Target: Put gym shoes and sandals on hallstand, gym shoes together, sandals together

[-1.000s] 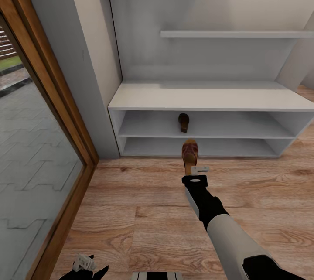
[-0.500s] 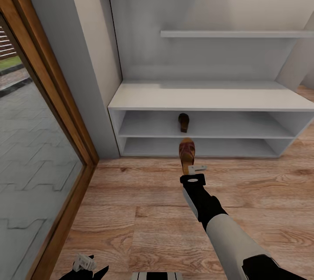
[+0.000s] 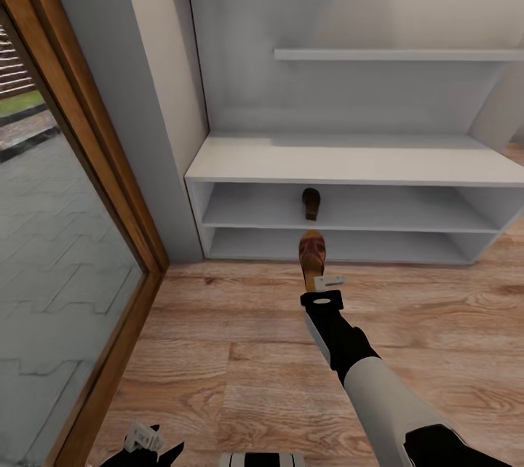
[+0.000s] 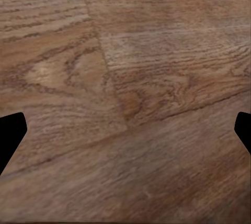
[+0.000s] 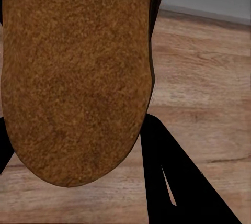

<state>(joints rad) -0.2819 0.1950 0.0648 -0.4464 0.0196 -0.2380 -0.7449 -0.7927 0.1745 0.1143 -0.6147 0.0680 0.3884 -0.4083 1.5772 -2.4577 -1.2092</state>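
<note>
My right gripper (image 3: 317, 282) is shut on the heel of a brown sandal (image 3: 312, 252), holding it above the corridor floor (image 3: 240, 350) just in front of the hallstand (image 3: 342, 161). The right wrist view shows that sandal's tan sole (image 5: 73, 72) close up, with a dark finger (image 5: 167, 177) on each side of it. A second dark brown sandal (image 3: 311, 203) lies on the hallstand's upper open shelf, directly beyond the held one. My left gripper (image 3: 145, 445) hangs low at the picture's near edge; its fingertips (image 4: 10, 132) stand wide apart over bare wood planks. The gym shoes are out of view.
A wood-framed glass door (image 3: 65, 234) runs along the left, with a grey wall post (image 3: 156, 125) between it and the hallstand. A floating shelf (image 3: 393, 54) hangs above the bench top. Open floor lies to the right of my arm.
The head view has shifted slightly, so the hallstand sits a little further right. The held sandal has moved a little nearer to the shelf opening; the sandal on the shelf has not moved.
</note>
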